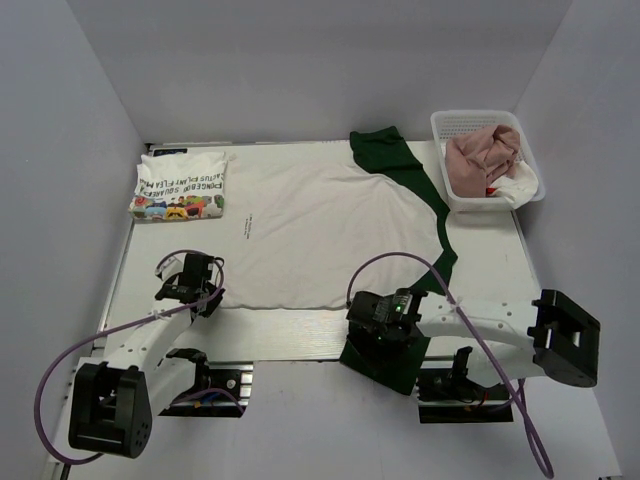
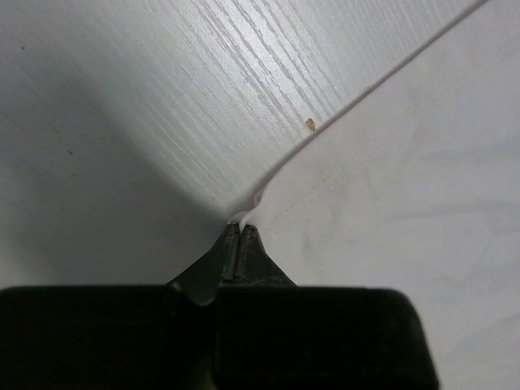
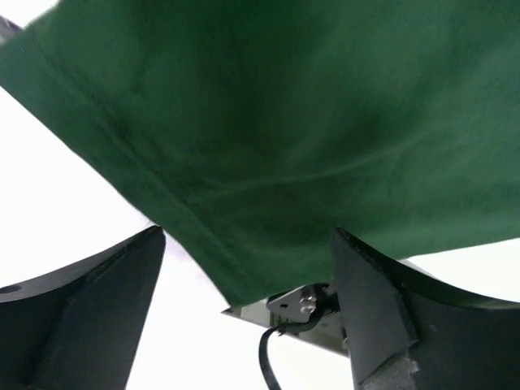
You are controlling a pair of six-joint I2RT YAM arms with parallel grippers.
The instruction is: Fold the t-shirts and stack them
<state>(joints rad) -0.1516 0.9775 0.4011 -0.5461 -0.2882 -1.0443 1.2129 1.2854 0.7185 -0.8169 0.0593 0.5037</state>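
A white t-shirt [image 1: 320, 225] with dark green sleeves lies spread flat on the table. One sleeve [image 1: 385, 152] points to the back. The other sleeve [image 1: 398, 368] hangs over the near edge. My left gripper [image 1: 207, 298] is at the shirt's near left corner; in the left wrist view it [image 2: 241, 227] is shut on the white hem corner [image 2: 244, 216]. My right gripper [image 1: 383, 338] is open over the near green sleeve; in the right wrist view its fingers [image 3: 248, 236] stand wide apart with green cloth [image 3: 268, 138] just beyond them. A folded white shirt with cartoon figures [image 1: 181, 185] lies at the back left.
A white lattice basket [image 1: 446, 125] at the back right holds a dusty pink shirt [image 1: 480, 155] and a white one with red [image 1: 512, 188]. Grey walls stand on three sides. The arm bases and purple cables are at the near edge.
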